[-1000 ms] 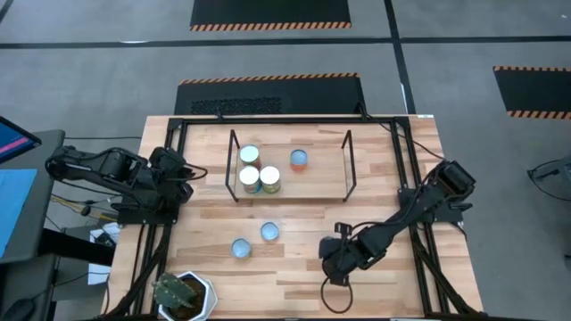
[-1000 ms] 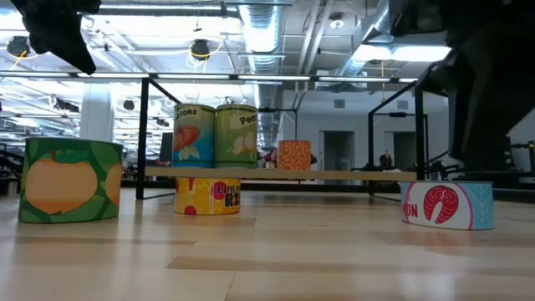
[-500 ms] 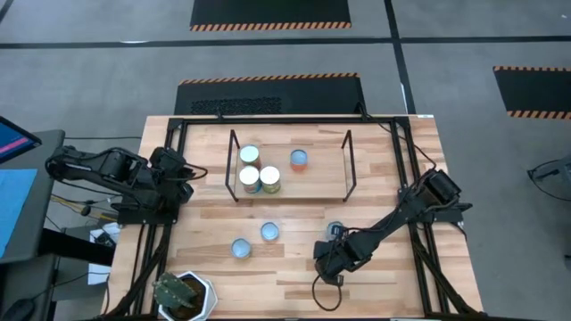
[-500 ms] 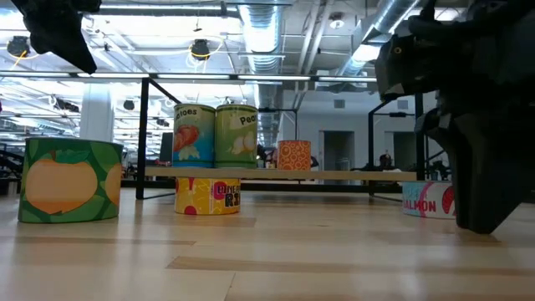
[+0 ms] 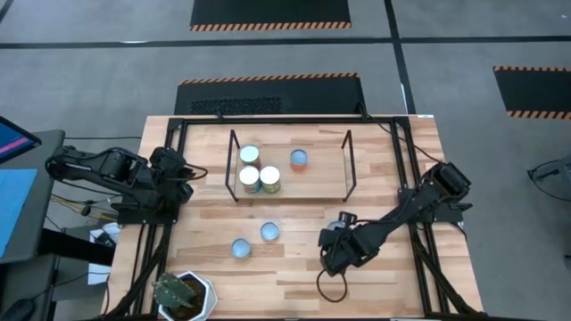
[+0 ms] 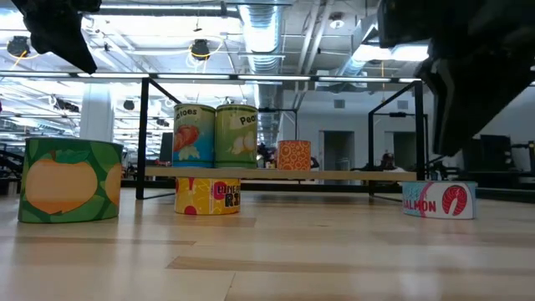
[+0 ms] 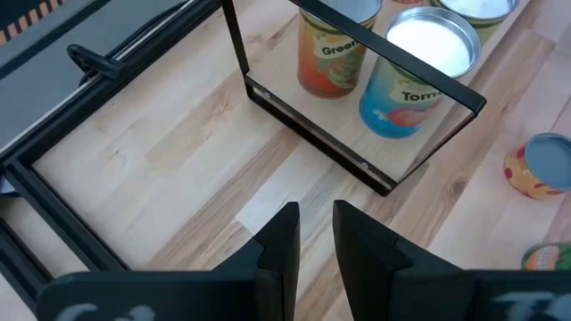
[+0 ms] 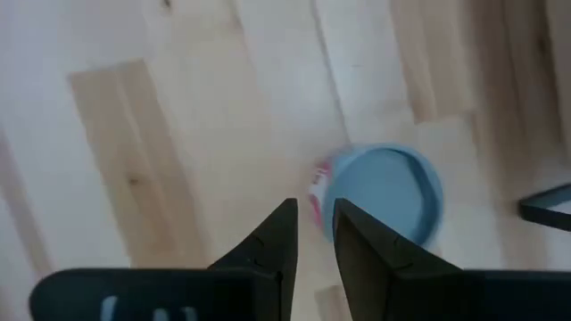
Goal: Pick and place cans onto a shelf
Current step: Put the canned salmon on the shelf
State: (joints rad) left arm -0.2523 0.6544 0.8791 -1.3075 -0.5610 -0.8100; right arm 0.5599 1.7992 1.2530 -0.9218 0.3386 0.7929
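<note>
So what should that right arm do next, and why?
Probably open wider and come down around the salmon can. The right gripper hovers just beside it, fingers only narrowly apart and empty, while that can sits on the table, not on the shelf.

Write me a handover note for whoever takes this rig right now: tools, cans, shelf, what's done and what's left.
Left tool: parked at the table's left edge beside the shelf, holding nothing.
Right tool: above the flat pale-blue-topped salmon can, jaws a narrow gap apart, nothing held.
Low light-wood shelf with black wire ends: four cans on it, three clustered at its left end, one orange-sided near the middle.
Left to place: salmon can, plus two blue-topped cans on the table in front of the shelf.
</note>
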